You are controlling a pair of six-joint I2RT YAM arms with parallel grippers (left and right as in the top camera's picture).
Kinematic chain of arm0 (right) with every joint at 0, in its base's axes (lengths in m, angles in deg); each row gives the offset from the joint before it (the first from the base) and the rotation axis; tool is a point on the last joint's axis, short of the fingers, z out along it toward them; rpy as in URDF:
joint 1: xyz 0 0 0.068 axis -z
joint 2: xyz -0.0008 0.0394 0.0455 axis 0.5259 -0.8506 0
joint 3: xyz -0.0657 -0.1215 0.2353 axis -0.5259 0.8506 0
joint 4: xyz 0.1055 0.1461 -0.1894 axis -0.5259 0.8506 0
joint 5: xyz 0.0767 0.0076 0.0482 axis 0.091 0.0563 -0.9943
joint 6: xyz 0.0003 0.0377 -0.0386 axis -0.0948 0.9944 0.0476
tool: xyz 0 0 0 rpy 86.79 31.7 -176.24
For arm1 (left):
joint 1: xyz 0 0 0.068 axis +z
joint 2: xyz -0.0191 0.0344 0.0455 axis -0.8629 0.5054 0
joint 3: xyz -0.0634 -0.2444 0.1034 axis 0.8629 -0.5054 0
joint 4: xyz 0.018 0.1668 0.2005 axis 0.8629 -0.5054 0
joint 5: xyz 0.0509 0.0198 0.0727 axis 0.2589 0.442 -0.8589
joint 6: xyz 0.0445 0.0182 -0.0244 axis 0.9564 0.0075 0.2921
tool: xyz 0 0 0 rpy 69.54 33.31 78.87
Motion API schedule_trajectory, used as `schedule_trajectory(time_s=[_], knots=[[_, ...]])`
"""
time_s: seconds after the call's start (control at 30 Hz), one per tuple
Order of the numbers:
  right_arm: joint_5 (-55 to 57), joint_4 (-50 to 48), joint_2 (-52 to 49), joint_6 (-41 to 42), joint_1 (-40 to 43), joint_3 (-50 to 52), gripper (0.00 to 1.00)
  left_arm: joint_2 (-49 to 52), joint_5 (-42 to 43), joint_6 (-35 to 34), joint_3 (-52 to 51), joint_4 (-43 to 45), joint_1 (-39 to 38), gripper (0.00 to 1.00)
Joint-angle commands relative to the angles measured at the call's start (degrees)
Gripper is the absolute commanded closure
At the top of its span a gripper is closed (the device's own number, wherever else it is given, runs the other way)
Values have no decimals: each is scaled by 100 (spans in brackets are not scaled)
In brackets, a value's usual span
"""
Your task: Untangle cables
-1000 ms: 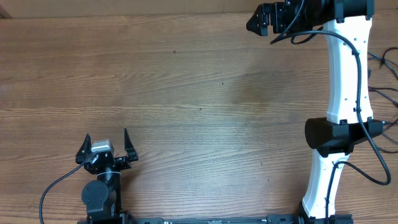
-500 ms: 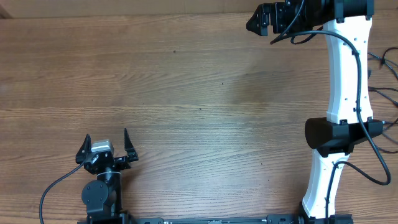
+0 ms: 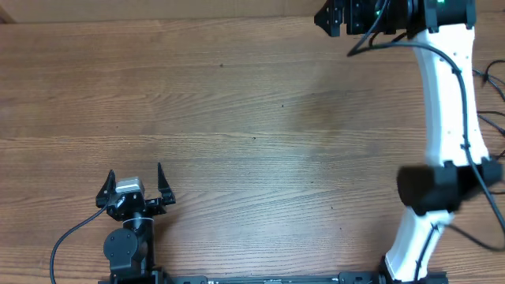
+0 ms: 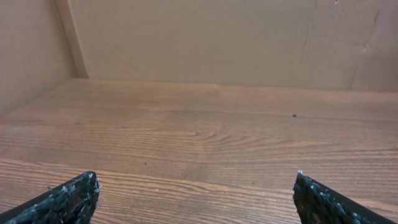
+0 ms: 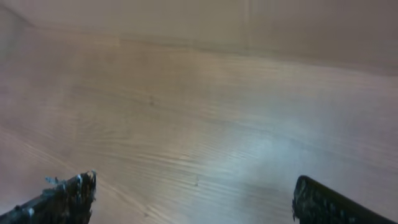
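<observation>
Thin black cables (image 3: 493, 117) show only at the far right edge of the overhead view, partly hidden behind the white right arm; no plugs can be made out. My right gripper (image 3: 319, 17) is at the table's far edge, well left of the cables. In the right wrist view it (image 5: 196, 178) is open and empty over bare, blurred wood. My left gripper (image 3: 132, 181) sits near the front left, open and empty. In the left wrist view it (image 4: 196, 175) also has nothing between its fingers. No cable appears in either wrist view.
The wooden table (image 3: 237, 102) fills the overhead view. A beige wall (image 4: 217, 37) stands behind the table's far edge. The right arm's white links (image 3: 446, 102) run along the right side. The left arm's base (image 3: 126, 248) sits at the front edge.
The right arm has shifted: its gripper moved slightly toward the far edge and its elbow swung right and toward the front. The left arm has not moved.
</observation>
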State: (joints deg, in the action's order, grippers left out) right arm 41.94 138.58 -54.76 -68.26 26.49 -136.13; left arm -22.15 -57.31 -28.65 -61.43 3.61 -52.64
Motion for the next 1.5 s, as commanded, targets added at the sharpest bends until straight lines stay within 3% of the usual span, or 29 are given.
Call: schedule_trajectory(time_s=[0.0,0.13,0.4,0.5,0.7,1.13,1.3,1.47], knots=[[-4,-977,1231,15,4,1565,0,-66,63,92,-20,2,-17,0],[13,-2662,2157,15,48,3620,0,-66,63,92,-20,2,-17,0],[11,-5713,3410,26,42,6695,0,-66,63,94,-20,2,-17,1],[205,-7379,4063,356,44,8096,0,-66,63,94,-20,2,-17,1],[601,-9092,5108,514,44,9899,0,-66,63,94,-20,2,-17,1],[1008,-11318,7018,518,48,13068,0,-66,63,92,-20,2,-17,0],[1137,-11261,7757,516,90,13645,0,-66,63,92,-20,2,-17,0],[1117,-9938,8625,560,249,13626,0,-66,63,92,-20,2,-17,0]])
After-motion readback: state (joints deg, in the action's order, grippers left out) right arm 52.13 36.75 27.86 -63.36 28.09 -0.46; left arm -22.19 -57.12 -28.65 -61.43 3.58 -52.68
